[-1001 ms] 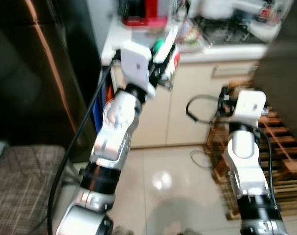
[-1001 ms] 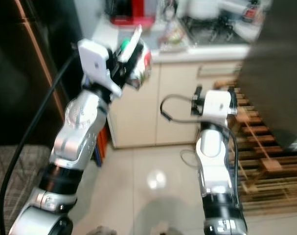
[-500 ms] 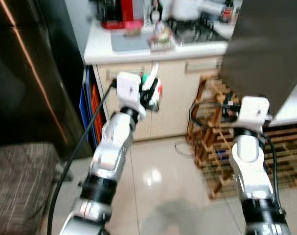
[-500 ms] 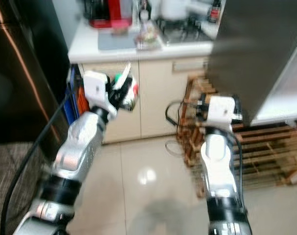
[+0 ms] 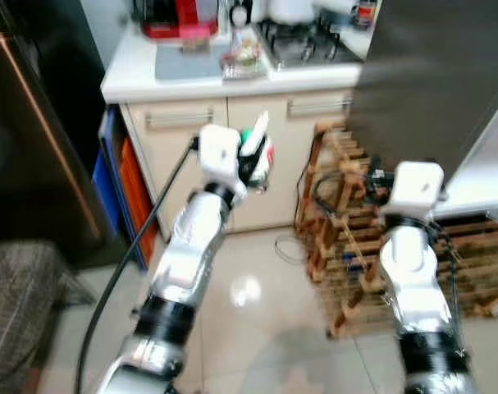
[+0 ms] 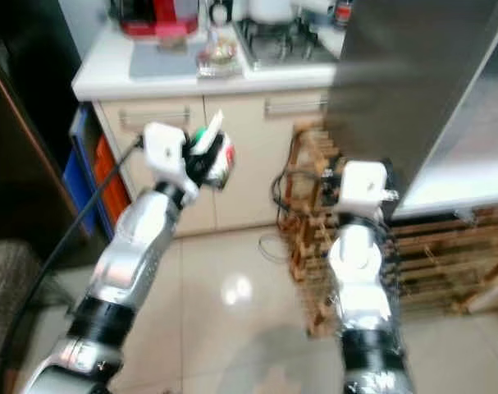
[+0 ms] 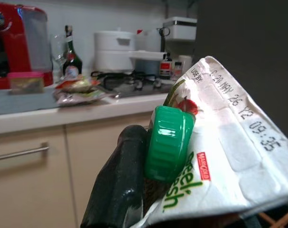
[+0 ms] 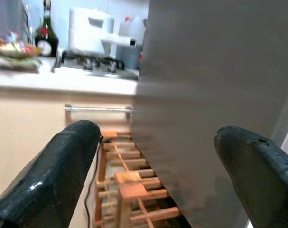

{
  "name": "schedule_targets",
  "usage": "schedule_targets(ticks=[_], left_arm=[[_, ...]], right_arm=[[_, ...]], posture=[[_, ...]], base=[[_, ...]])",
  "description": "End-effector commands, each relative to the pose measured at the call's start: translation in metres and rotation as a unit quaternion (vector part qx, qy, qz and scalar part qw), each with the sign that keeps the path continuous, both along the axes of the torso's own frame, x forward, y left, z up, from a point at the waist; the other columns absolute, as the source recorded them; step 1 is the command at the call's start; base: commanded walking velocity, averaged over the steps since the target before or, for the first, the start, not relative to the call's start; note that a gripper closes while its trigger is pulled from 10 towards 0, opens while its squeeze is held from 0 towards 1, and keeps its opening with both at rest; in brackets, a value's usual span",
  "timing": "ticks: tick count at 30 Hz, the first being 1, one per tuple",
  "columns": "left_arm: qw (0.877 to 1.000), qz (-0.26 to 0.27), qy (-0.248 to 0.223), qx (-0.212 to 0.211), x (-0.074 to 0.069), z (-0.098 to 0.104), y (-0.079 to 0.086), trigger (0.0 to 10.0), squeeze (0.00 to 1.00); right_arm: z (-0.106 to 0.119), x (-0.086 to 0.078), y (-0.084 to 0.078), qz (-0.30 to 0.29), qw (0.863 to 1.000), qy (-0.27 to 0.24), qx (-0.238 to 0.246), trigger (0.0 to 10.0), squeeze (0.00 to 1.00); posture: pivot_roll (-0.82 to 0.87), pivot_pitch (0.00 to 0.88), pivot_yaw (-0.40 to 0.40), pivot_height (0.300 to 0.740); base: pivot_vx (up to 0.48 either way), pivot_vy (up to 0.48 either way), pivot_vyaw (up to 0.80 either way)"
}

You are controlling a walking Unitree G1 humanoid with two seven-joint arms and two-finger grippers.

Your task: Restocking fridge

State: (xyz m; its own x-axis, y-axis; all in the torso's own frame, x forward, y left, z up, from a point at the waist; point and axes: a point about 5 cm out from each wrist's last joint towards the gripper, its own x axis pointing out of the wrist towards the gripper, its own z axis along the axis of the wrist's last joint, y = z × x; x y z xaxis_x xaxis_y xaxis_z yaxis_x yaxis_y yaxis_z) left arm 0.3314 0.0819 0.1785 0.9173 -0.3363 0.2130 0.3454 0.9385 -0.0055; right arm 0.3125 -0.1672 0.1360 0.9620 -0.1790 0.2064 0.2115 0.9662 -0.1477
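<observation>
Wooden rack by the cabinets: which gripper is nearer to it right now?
Right. The right gripper, open, is raised just over the wooden rack; the left gripper holds the carton off to its left, before the cabinet doors.

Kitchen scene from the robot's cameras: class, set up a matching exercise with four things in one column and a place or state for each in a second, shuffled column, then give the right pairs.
Things:
1. carton
2. right gripper
3. red appliance
4. wooden rack

Places or states:
A. on the floor beside the cabinet
B. on the counter at the back
C. held in the left gripper
D. open, holding nothing

Pairs: 1-C, 2-D, 3-B, 4-A
</observation>
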Motion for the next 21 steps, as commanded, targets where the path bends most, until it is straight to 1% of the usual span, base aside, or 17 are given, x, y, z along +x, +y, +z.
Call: schedule_targets(ticks=[1,8,10,14,18,19,20,21], left_arm=[[1.000,-0.021,-0.014,0.003,-0.002,0.006,-0.010,10.0,0.00],[0.999,-0.032,-0.028,0.006,-0.004,0.010,-0.010,10.0,0.00],[0.998,-0.049,-0.040,0.011,-0.007,0.013,-0.014,10.0,0.00],[0.997,-0.057,-0.046,0.018,-0.009,0.013,-0.016,10.0,0.00],[0.998,-0.056,-0.034,0.019,-0.006,0.011,-0.017,10.0,0.00],[0.999,-0.042,-0.017,0.021,-0.001,0.006,-0.015,10.0,0.00],[0.999,-0.042,-0.017,0.021,-0.001,0.006,-0.015,10.0,0.00],[0.999,-0.030,-0.003,0.022,0.002,0.003,-0.012,10.0,0.00]], right_arm=[[-0.002,-0.001,-0.011,-0.016,1.000,0.004,-0.002,10.0,0.00],[-0.005,0.000,-0.010,-0.015,1.000,0.010,0.001,10.0,0.00],[-0.005,0.000,-0.009,-0.013,1.000,0.011,0.001,10.0,0.00],[-0.005,0.000,-0.008,-0.011,1.000,0.010,0.000,10.0,0.00],[-0.004,0.000,-0.010,-0.010,1.000,0.009,-0.002,10.0,0.00],[-0.004,0.000,-0.011,-0.010,1.000,0.009,-0.002,10.0,0.00],[-0.004,0.000,-0.011,-0.010,1.000,0.009,-0.002,10.0,0.00],[-0.005,-0.002,-0.012,-0.009,1.000,0.009,-0.003,10.0,0.00]], posture=[[-0.11,0.000,0.038,0.740],[-0.11,0.000,0.044,0.740],[-0.11,0.000,0.045,0.740],[-0.11,0.000,0.046,0.740],[-0.12,0.000,0.049,0.740],[-0.13,0.000,0.052,0.740],[-0.13,0.000,0.052,0.740],[-0.13,0.000,0.054,0.740]], base=[[0.000,-0.424,0.00],[0.000,-0.441,0.00],[0.000,-0.459,0.00],[0.000,-0.461,0.00],[0.000,-0.460,0.00],[0.000,-0.461,0.00],[0.000,-0.461,0.00],[0.000,-0.458,0.00]])
